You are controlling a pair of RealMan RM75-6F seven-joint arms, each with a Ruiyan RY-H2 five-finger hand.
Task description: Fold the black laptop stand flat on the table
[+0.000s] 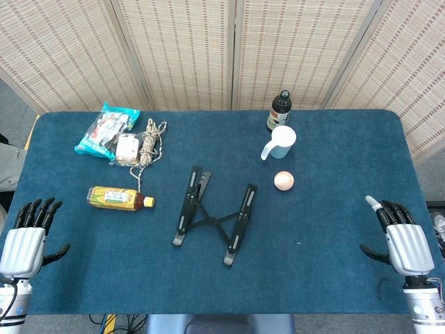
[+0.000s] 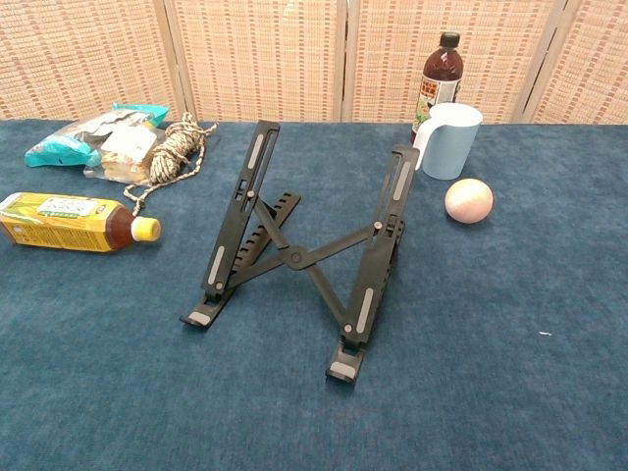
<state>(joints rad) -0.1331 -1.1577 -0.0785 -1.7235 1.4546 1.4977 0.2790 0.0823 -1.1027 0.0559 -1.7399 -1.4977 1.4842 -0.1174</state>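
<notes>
The black laptop stand [image 1: 214, 213] stands spread open in the middle of the blue table, its two rails joined by crossed bars; the chest view shows the black laptop stand [image 2: 299, 250] raised at the back. My left hand [image 1: 26, 236] hovers at the near left corner, fingers apart and holding nothing. My right hand [image 1: 403, 238] is at the near right edge, also with fingers spread and nothing in it. Both hands are far from the stand and appear only in the head view.
A tea bottle [image 1: 118, 199] lies left of the stand. Behind it are a rope coil [image 1: 147, 148] and a snack packet [image 1: 104, 130]. Right of the stand sit a pink ball [image 1: 284, 181], a pale blue cup [image 1: 281, 141] and a dark bottle [image 1: 279, 111].
</notes>
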